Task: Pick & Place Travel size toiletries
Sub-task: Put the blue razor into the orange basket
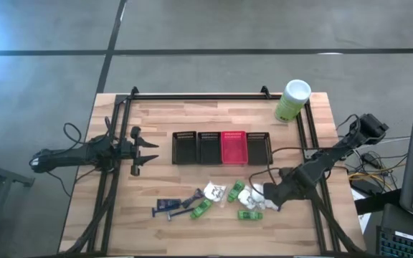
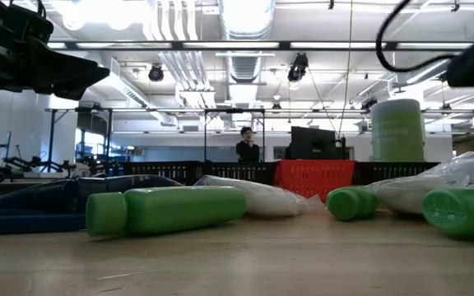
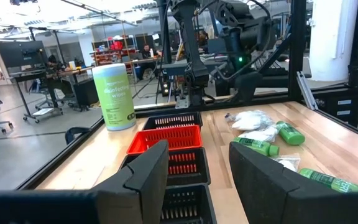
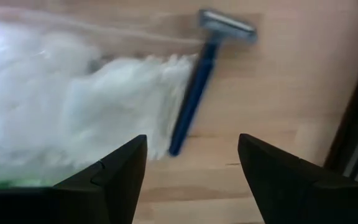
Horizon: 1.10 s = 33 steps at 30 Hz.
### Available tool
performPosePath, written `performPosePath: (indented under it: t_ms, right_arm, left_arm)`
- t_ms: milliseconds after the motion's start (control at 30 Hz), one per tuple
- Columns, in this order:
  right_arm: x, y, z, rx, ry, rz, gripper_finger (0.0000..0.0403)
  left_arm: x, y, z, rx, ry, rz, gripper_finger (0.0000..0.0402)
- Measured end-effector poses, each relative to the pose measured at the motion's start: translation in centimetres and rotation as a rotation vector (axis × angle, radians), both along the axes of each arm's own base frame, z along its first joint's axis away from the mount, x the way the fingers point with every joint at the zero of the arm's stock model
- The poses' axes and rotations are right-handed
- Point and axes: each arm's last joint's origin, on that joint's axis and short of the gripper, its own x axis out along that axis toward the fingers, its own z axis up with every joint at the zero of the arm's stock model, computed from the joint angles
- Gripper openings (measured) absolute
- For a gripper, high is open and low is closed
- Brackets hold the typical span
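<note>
The right gripper hung low at the 4 o'clock end of the toiletries, its fingers apart over a white packet with a blue razor just beside it. Green bottles, packets and razors lay scattered at 6 o'clock from the baskets. The left gripper waited at 9 o'clock, jaws spread, holding nothing
</note>
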Motion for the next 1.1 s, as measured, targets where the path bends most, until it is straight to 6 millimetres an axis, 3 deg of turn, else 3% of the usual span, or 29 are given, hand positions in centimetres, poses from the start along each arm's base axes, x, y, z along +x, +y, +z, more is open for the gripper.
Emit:
performPosePath:
  t_ms: [233,500,867,1100]
  right_arm:
    - [-1.3,-0.8,-2.2,-0.017,0.090,-0.046,0.0222]
    - [-1.2,-0.7,-4.7,0.042,-0.004,-0.085,0.0195]
    - [-0.9,-0.6,-5.8,0.012,0.030,-0.068,0.0163]
    - [-0.9,-0.6,-5.8,0.011,0.017,-0.016,0.0106]
  left_arm:
    - [0.0,0.0,0.0,0.000,0.000,0.000,0.0177]
    - [0.0,0.0,0.0,0.000,0.000,0.000,0.0177]
    - [0.0,0.0,0.0,0.000,0.000,0.000,0.0177]
    - [0.0,0.0,0.0,0.000,0.000,0.000,0.0177]
